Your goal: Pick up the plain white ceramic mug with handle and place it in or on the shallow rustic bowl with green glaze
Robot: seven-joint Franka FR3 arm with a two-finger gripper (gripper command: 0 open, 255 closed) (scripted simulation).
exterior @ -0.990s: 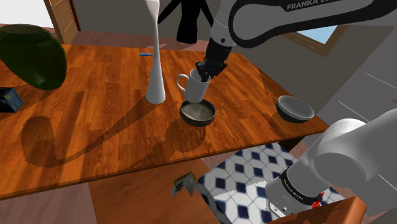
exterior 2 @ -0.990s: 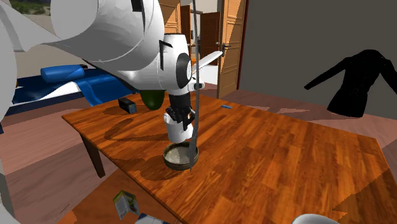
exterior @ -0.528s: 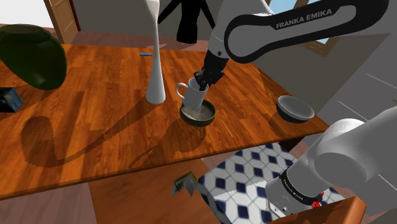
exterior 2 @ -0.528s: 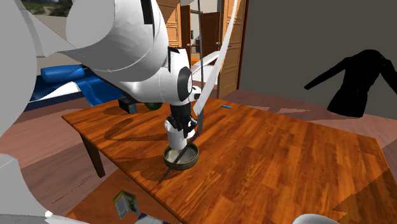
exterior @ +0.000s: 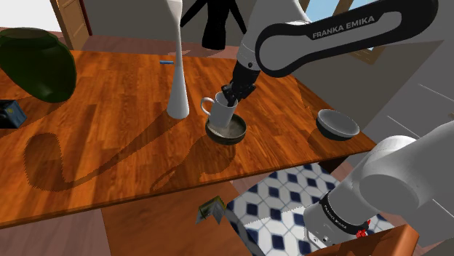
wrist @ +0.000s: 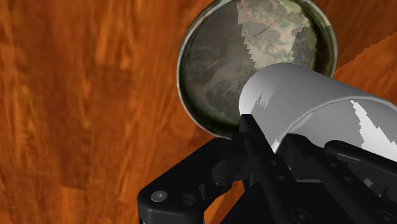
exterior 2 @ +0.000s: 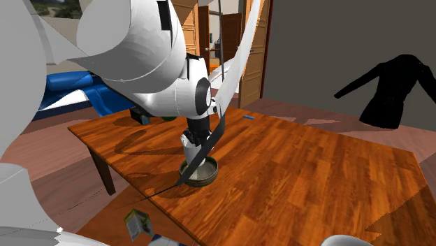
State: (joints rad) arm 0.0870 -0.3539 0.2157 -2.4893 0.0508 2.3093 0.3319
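Note:
The white mug point(exterior: 217, 111) with its handle toward the tall vase hangs tilted over the shallow mottled green-brown bowl point(exterior: 227, 140). Its base is down at the bowl's rim, and I cannot tell whether they touch. My gripper point(exterior: 231, 95) is shut on the mug's rim from above. In the second exterior view the mug point(exterior 2: 189, 144) sits just over the bowl point(exterior 2: 201, 180) under the gripper point(exterior 2: 196, 131). The wrist view has the gripper point(wrist: 270, 143) clasping the mug's wall point(wrist: 312, 105), with the bowl's inside point(wrist: 222, 63) beyond it.
A tall white vase point(exterior: 177, 69) stands close beside the mug. A dark green vase point(exterior: 36, 62) and a small dark box point(exterior: 10, 113) sit at the shoulder view's left. A grey bowl point(exterior: 337, 124) rests near the table's edge. A booklet point(exterior: 212, 209) lies on the floor.
The gripper has carried the mug down and slightly toward the tall vase, from above the bowl to the bowl's rim. The grip has not changed.

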